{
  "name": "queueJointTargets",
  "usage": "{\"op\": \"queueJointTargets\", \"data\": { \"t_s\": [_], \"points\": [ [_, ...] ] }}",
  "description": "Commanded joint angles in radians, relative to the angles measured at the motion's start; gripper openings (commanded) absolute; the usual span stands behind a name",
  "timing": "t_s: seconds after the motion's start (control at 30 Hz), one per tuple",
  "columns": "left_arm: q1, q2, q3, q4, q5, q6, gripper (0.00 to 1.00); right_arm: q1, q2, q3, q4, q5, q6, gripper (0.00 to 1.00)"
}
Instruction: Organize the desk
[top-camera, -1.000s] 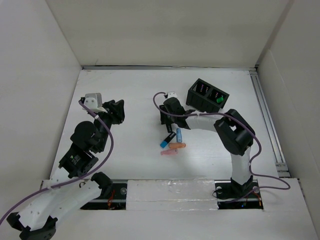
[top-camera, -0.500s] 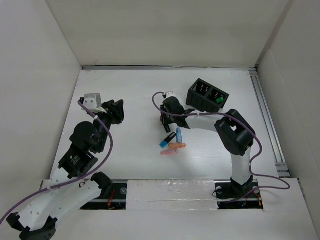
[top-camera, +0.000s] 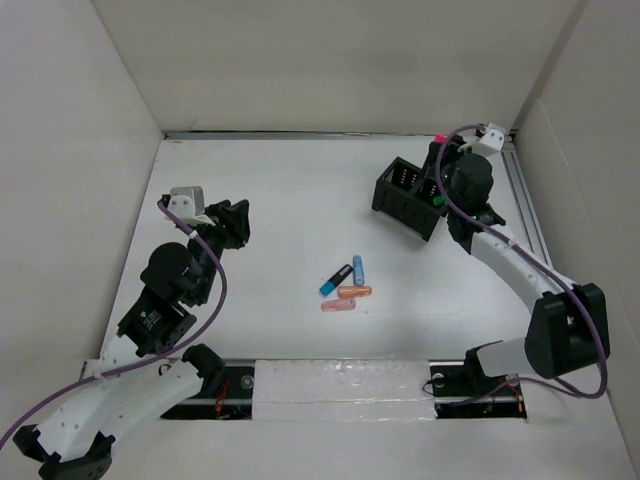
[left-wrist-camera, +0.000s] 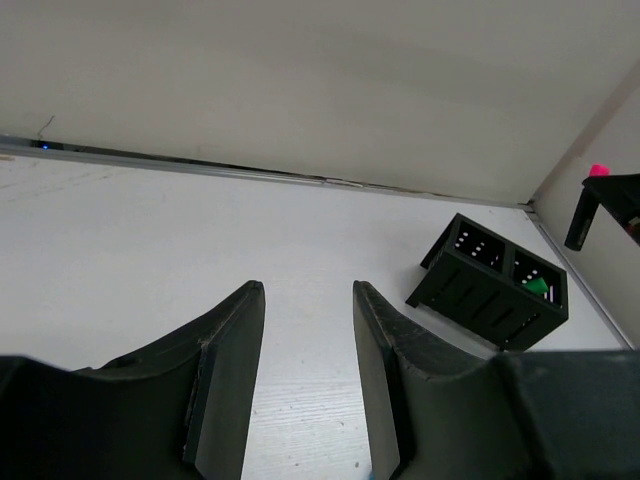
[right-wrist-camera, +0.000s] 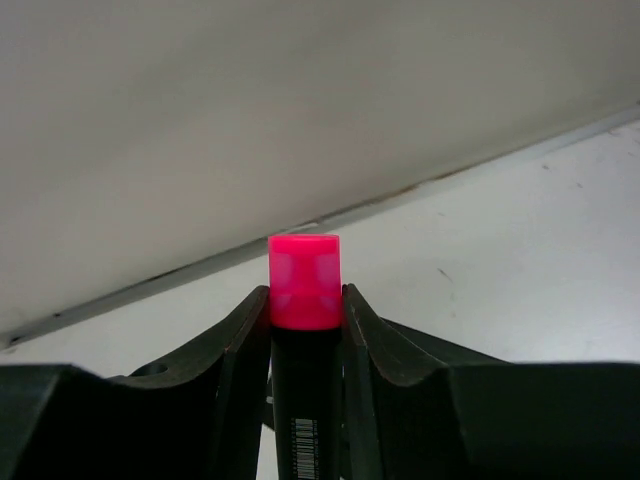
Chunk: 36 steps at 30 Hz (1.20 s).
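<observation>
Desk (top-camera: 270, 190): flat matte white rectangle, walled; metal rail (top-camera: 535, 240) runs near-to-far along right edge. Right arm: stretched toward far right corner, gripper (right-wrist-camera: 305, 300) pinching black marker (right-wrist-camera: 304, 282), pink cap uppermost, by slatted black box (top-camera: 410, 195). Left gripper (left-wrist-camera: 308, 290): fingers spread, left side. Four pens (top-camera: 345, 282): desk centre.

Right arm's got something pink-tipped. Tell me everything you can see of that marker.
The marker has a bright pink cap and a black barrel with a barcode label, and it looks like plastic. It stands roughly upright, cap up, clamped at the barrel by the right gripper and lifted off the desk. It sits beside the black compartment box, near the far right corner. Nothing else touches it.
</observation>
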<state>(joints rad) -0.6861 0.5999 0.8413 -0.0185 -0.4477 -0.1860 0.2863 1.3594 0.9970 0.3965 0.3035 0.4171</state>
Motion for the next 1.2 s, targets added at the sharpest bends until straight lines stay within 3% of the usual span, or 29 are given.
{"op": "queueJointTargets", "data": {
  "t_s": [0.0, 0.57, 0.63, 0.73, 0.77, 0.8, 0.87, 0.93, 0.97, 1.0, 1.03, 1.07, 1.1, 1.17],
  "points": [
    [-0.003, -0.003, -0.004, 0.040, 0.007, -0.001, 0.37, -0.036, 0.105, -0.049, 0.083, 0.150, -0.067, 0.18],
    [-0.003, 0.015, -0.008, 0.045, -0.014, 0.011, 0.38, -0.079, 0.196, -0.024, 0.025, 0.195, -0.098, 0.22],
    [-0.003, 0.020, -0.004, 0.038, -0.011, 0.011, 0.38, -0.079, 0.207, -0.040, 0.024, 0.200, -0.084, 0.27],
    [-0.003, 0.020, -0.011, 0.048, -0.019, 0.011, 0.39, -0.068, 0.199, -0.040, -0.019, 0.204, -0.051, 0.44],
    [-0.003, 0.020, -0.011, 0.049, -0.019, 0.013, 0.39, -0.059, 0.173, -0.049, -0.025, 0.206, -0.047, 0.57],
    [-0.003, 0.024, -0.008, 0.046, -0.019, 0.013, 0.39, -0.059, 0.153, -0.057, -0.022, 0.197, -0.046, 0.63],
    [-0.003, 0.028, -0.007, 0.043, -0.009, 0.013, 0.39, -0.049, 0.098, -0.064, -0.019, 0.180, -0.044, 0.72],
    [-0.003, 0.034, -0.008, 0.048, -0.013, 0.014, 0.39, -0.024, 0.063, -0.061, -0.045, 0.152, -0.047, 0.73],
    [-0.003, 0.034, -0.010, 0.051, -0.013, 0.014, 0.39, 0.008, 0.043, -0.061, -0.062, 0.143, -0.044, 0.70],
    [-0.003, 0.037, -0.005, 0.046, -0.014, 0.016, 0.39, 0.028, 0.014, -0.069, -0.076, 0.102, -0.038, 0.54],
    [-0.003, 0.040, -0.004, 0.043, -0.011, 0.014, 0.39, 0.056, 0.006, -0.078, -0.088, 0.074, -0.032, 0.36],
    [-0.003, 0.040, -0.004, 0.040, -0.009, 0.013, 0.39, 0.127, 0.000, -0.089, -0.090, 0.051, -0.032, 0.05],
    [-0.003, 0.038, -0.004, 0.041, -0.011, 0.014, 0.39, 0.167, 0.003, -0.098, -0.096, 0.013, -0.020, 0.00],
    [-0.003, 0.035, -0.008, 0.048, -0.019, 0.016, 0.39, 0.244, 0.021, -0.118, -0.140, -0.053, -0.024, 0.00]
  ]
}}
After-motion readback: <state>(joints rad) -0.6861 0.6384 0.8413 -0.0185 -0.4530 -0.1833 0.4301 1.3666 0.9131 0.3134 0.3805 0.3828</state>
